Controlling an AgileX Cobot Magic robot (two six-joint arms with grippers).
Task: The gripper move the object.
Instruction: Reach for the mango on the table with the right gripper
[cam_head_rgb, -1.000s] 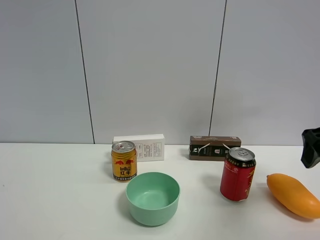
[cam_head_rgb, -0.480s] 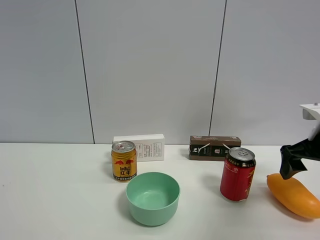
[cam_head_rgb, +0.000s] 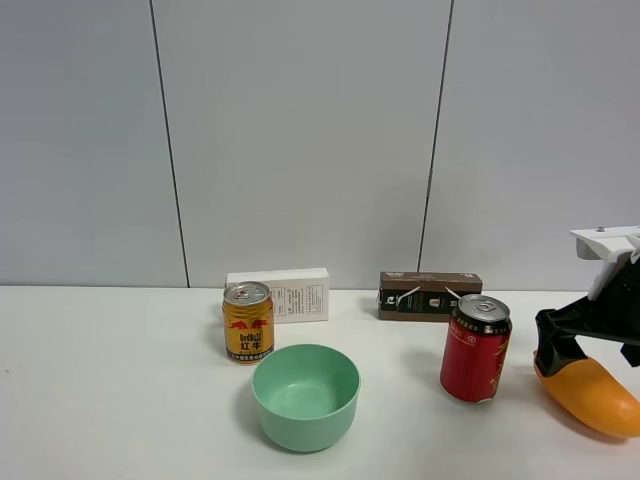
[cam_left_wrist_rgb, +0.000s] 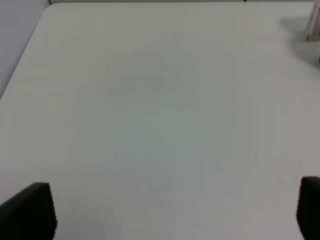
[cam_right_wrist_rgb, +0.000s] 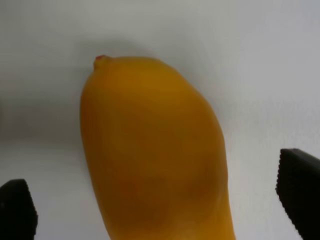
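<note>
The smooth orange-yellow oval mango (cam_head_rgb: 592, 397) is lying on the white table (cam_head_rgb: 120, 400) at the right edge of the scene, near side; it is just right of the red drink can (cam_head_rgb: 476, 348), w/ a small gap between them. The black two-fingered right gripper (cam_head_rgb: 558, 345) is hanging over the mango's left end; from the high cam I cannot tell if it is touching the fruit. In the right wrist view the mango (cam_right_wrist_rgb: 155, 150) is filling the middle; the right gripper (cam_right_wrist_rgb: 157, 200) is standing spread wide, one black finger (cam_right_wrist_rgb: 299, 187) at each side, both apart from the skin, so nothing is being pinched. The left gripper (cam_left_wrist_rgb: 167, 210) is also spread, its tips over the table surface. Further left a small gold can (cam_head_rgb: 248, 321) is standing just behind a mint-green bowl (cam_head_rgb: 305, 395); a white box (cam_head_rgb: 288, 294) & a dark brown box (cam_head_rgb: 430, 296) are lying at the far side, by the grey wall (cam_head_rgb: 300, 130).
</note>
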